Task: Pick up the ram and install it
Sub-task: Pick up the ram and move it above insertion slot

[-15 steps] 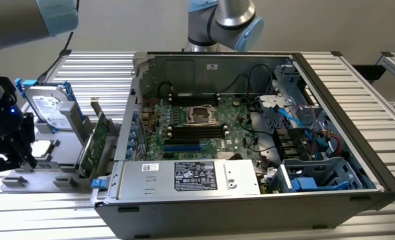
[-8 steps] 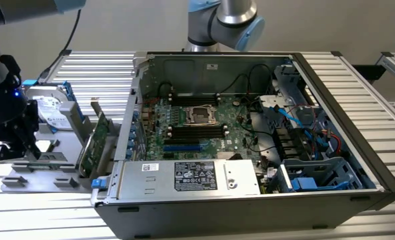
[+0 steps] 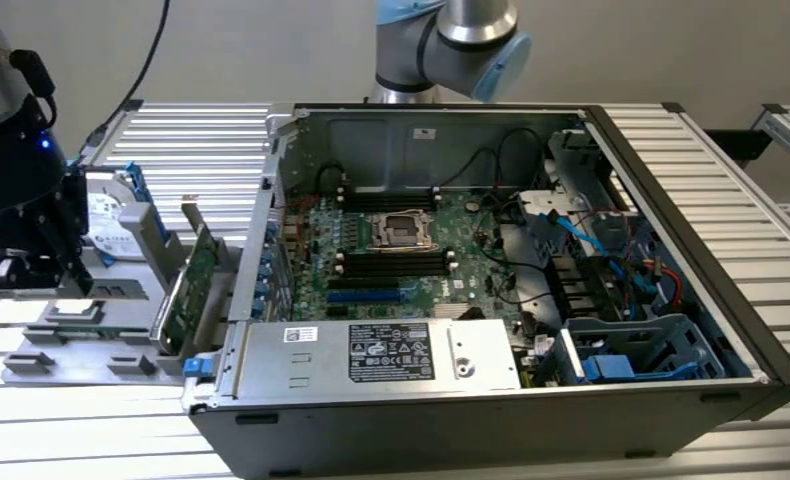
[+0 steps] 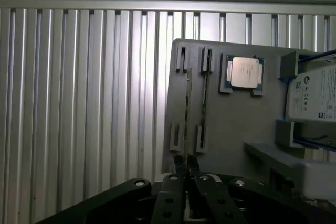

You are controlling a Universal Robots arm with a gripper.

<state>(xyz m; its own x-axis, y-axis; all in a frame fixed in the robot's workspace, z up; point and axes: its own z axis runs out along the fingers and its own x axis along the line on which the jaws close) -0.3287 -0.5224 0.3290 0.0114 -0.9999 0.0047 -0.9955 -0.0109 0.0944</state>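
Observation:
The ram shows edge-on as a thin dark stick that runs straight out from between my fingertips, a little above the grey holder plate and off the line of the plate's brackets. My gripper is shut on it, the two black fingers nearly together. A second thin stick stands in the neighbouring brackets. In the exterior view the gripper hangs over the holder plate at that view's left, well away from the motherboard with its black slots inside the open computer case.
A processor chip and a silver hard drive sit on the holder. A green expansion card stands upright between holder and case. The power supply box and blue cables crowd the case. The table is ribbed aluminium.

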